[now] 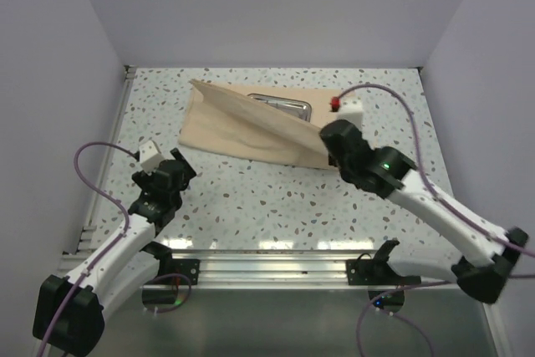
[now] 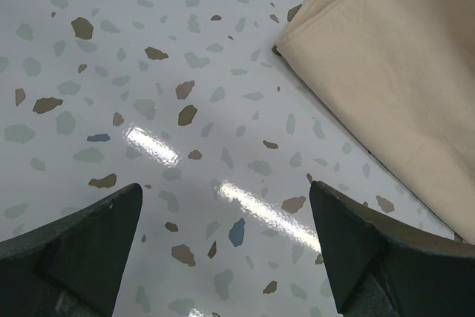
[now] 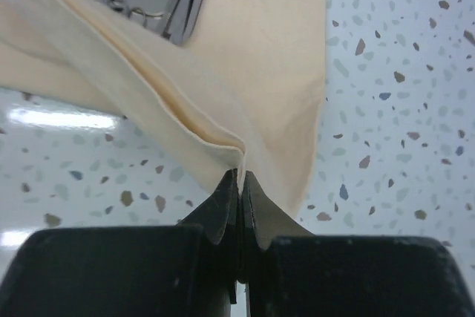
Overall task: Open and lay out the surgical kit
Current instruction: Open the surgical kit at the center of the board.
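right pincer (image 3: pixel 239 183): clamped on the cloth wrap's (image 1: pixel 242 127) fold; long axis runs to 10 o'clock
left pincer (image 2: pixel 225 185): wide open, empty; cloth corner at its 1 o'clock
steel tray (image 1: pixel 288 106): half uncovered, desk's (image 1: pixel 251 198) 12 o'clock

Found a tabletop (image 1: pixel 251 206) with a white ground and scattered flecks in grey, brown, pale green and blue. Noted a glossy finish, with bright glare streaks (image 2: pixel 152 146) in the left wrist view and a similar glare patch (image 3: pixel 56 118) in the right wrist view. Recorded plain pale walls on three sides: back wall (image 1: pixel 276 6), left wall (image 1: pixel 42 106) and right wall (image 1: pixel 493 64), each meeting the tabletop at its edge. Logged a silver metal rail (image 1: pixel 267 267) running across the near edge and a narrower metal strip (image 1: pixel 107 181) along the left edge toward the far left corner. Seen nearer than the rail: a dark, shiny surface (image 1: pixel 276 323).
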